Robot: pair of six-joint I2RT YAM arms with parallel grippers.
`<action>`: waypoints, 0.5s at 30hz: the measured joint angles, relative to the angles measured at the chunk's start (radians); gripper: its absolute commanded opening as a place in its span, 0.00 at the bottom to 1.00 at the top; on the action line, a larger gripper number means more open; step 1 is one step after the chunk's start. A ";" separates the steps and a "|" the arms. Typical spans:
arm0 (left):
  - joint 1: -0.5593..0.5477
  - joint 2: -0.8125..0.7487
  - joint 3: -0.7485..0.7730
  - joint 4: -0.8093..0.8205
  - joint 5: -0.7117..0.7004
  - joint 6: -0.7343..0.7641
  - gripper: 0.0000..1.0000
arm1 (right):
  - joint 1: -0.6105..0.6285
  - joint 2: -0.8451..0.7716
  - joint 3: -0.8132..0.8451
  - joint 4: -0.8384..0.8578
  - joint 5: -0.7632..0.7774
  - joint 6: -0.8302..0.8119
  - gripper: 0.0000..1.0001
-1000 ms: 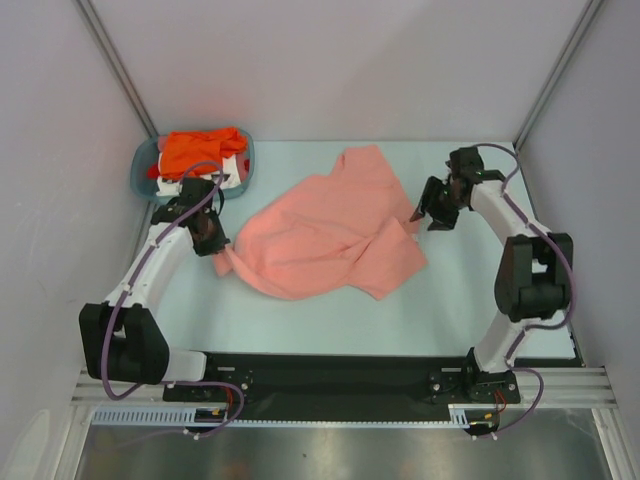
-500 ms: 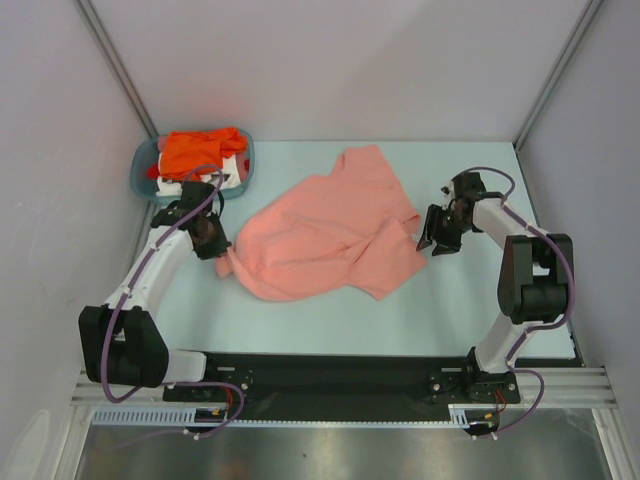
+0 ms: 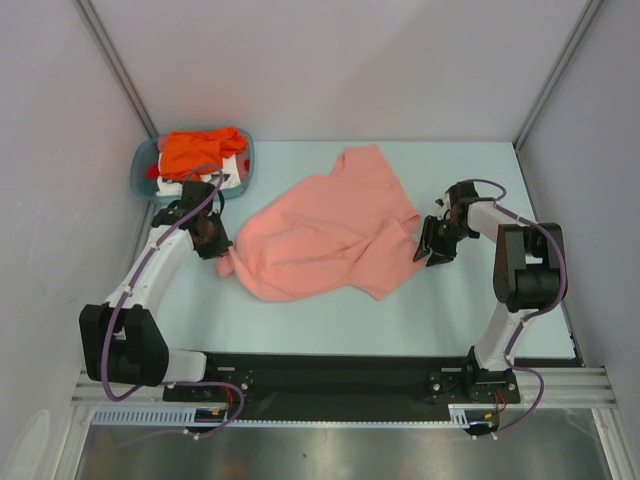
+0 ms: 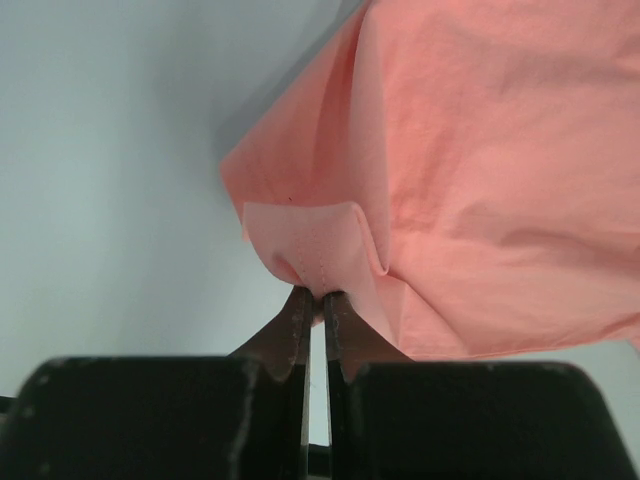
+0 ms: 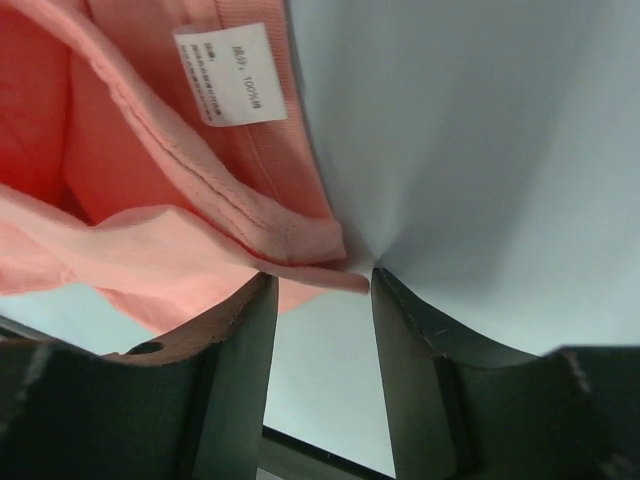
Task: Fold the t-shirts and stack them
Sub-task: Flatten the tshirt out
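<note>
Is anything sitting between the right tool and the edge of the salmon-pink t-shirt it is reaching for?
Nothing visible does. The right tool has its fingers apart on either side of the seamed edge of the salmon-pink t-shirt, near the white label, where the cloth lies on the table.

L wrist view: salmon-pink shirt [image 4: 480, 150] runs off the top & R edges, so most of it is out of frame. R wrist view cuts it at top & left, and print on its white label [image 5: 230, 75] is too small to read fully. Top view: white shirt [image 3: 168, 186] mostly buried under orange shirt [image 3: 200, 150] in teal basket [image 3: 143, 172], and left gripper [image 3: 220, 248] tips are too dark & small to make out.
</note>
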 measured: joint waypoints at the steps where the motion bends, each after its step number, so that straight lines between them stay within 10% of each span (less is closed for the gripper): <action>1: 0.000 0.002 0.000 0.001 0.000 0.000 0.01 | 0.000 0.006 0.001 -0.001 -0.006 0.000 0.49; 15: 0.000 0.014 0.000 0.006 0.006 0.000 0.01 | -0.002 0.023 0.002 0.024 -0.047 0.004 0.23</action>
